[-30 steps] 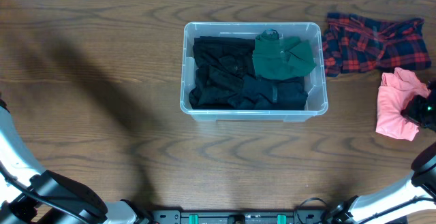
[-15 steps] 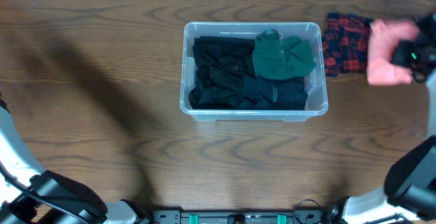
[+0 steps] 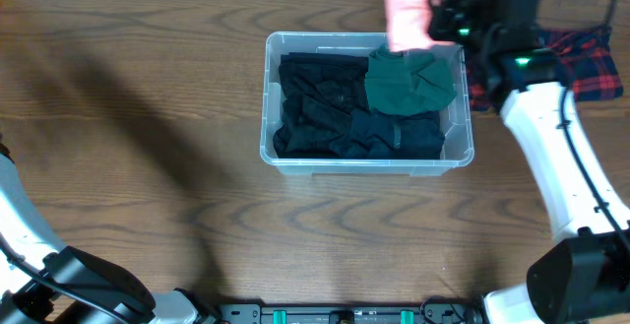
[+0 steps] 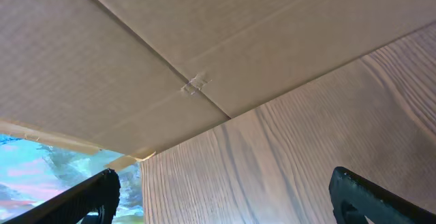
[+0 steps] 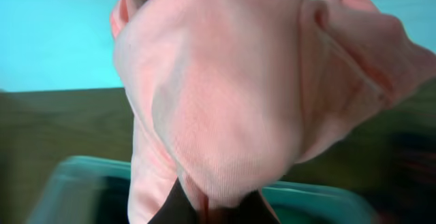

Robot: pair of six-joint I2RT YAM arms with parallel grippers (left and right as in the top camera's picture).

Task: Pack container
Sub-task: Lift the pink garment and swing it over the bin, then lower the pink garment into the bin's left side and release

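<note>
The right end effector (image 3: pixel 434 16) has carried the pink garment (image 3: pixel 406 9) leftward to the far rim of the container (image 3: pixel 364 165).

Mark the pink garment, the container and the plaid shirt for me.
pink garment (image 3: pixel 406 14): overhead view, on its left fold, clear of the gripper.
container (image 3: pixel 354 167): overhead view, on the clear front wall.
plaid shirt (image 3: pixel 591 63): overhead view, on its exposed right half.

Overhead faces down; right wrist, close, shares the pink cloth (image 3: pixel 406 9) (image 5: pixel 225 94).
</note>
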